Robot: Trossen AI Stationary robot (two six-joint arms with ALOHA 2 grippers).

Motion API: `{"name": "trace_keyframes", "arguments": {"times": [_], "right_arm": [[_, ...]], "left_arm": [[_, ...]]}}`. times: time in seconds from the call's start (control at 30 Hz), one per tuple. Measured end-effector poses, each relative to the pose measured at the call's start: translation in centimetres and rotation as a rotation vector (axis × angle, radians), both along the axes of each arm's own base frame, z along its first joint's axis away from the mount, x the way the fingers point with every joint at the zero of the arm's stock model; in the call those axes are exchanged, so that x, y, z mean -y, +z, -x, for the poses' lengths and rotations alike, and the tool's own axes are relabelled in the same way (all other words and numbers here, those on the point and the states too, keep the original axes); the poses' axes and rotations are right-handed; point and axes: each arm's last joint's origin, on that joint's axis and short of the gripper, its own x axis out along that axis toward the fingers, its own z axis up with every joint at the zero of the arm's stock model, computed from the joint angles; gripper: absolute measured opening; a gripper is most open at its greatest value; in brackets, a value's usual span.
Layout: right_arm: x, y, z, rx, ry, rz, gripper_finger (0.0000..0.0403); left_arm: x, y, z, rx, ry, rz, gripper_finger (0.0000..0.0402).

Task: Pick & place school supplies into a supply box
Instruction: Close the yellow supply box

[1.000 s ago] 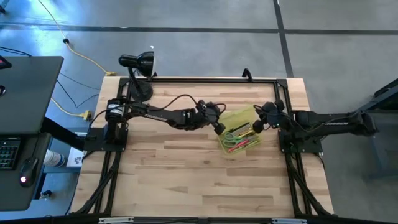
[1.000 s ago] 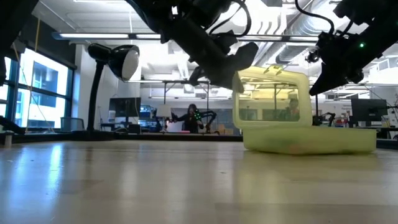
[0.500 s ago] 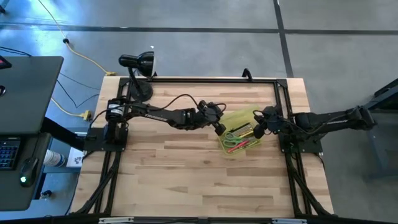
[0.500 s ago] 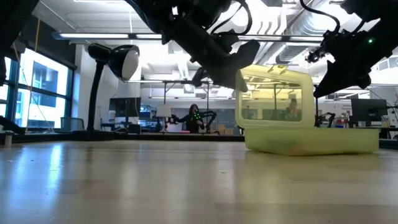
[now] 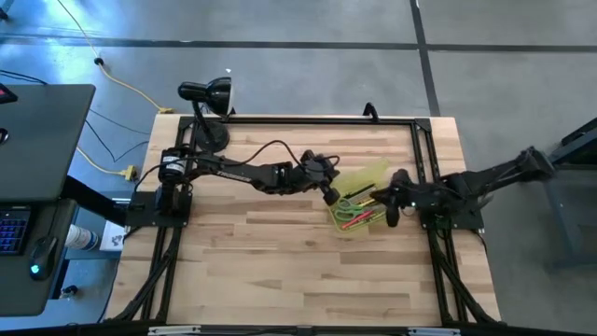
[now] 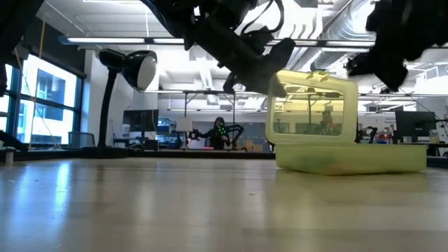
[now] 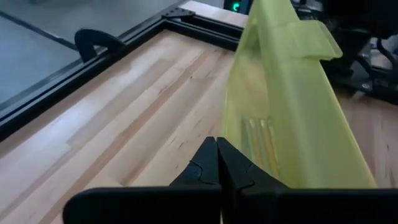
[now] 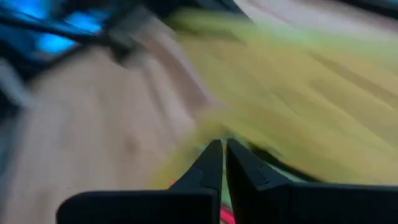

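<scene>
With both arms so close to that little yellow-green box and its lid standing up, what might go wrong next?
The supply box is light-looking plastic with its lid upright. The left gripper, fingers shut, sits at the lid's edge, so a careless push might slide the box rather than swing the lid. The right gripper, also shut, hangs at the box's other side and might knock it. The pens inside may then spill out.

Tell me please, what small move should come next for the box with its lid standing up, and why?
Probably the left pincer, shut beside the upright lid, should push it down over the box. Pens already lie inside, and the shut right pincer is at the box's other side.
</scene>
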Motion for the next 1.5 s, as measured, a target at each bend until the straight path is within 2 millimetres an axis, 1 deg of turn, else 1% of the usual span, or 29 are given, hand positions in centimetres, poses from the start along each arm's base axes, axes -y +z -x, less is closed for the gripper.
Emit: {"name": "trace_keyframes", "arguments": {"times": [0.1,0.2,0.3,0.43,0.53,0.63,0.9,1.0,1.13,1.3,1.4,1.5], "right_arm": [[-0.6,1.5,-0.2,0.152,0.065,0.024,0.0],[-0.6,2.6,0.0,0.244,0.047,0.082,0.0],[-0.3,2.7,0.2,0.247,-0.024,0.128,0.0],[-0.1,2.5,0.4,0.221,-0.061,0.146,0.0],[0.1,2.1,0.5,0.189,-0.09,0.164,0.0],[0.3,1.5,0.7,0.138,-0.119,0.139,0.0],[0.2,-0.1,1.3,-0.028,-0.034,-0.056,0.0],[0.2,-0.8,1.4,-0.096,-0.056,-0.094,0.0],[0.2,-1.6,1.3,-0.174,-0.107,-0.098,0.0],[0.1,-2.3,0.8,-0.227,-0.128,-0.097,0.0],[-0.1,-2.7,0.5,-0.27,-0.124,-0.099,0.0],[-0.2,-3.3,0.1,-0.313,-0.132,-0.111,0.0]], "left_arm": [[0.1,0.0,0.0,-0.008,-0.03,-0.005,0.0021],[0.2,0.0,0.0,-0.01,-0.058,0.003,0.0022],[0.5,-0.1,-0.1,-0.011,-0.087,0.012,0.0018],[1.7,-0.1,-0.2,-0.02,-0.16,0.01,0.0016],[2.7,-0.1,-0.2,-0.026,-0.223,0.003,0.0019],[4.0,-0.1,-0.2,-0.026,-0.276,0.014,0.0019],[6.8,-0.1,0.0,-0.026,-0.329,0.014,0.002],[7.4,-0.1,0.0,-0.023,-0.338,0.022,0.002],[7.5,-0.1,0.1,-0.016,-0.324,0.05,0.002],[7.4,-0.2,0.0,-0.006,-0.301,0.082,0.0021],[7.4,-1.1,-0.2,-0.016,-0.28,0.123,0.0021],[7.5,-2.7,-0.6,-0.027,-0.257,0.167,0.0021]]}}
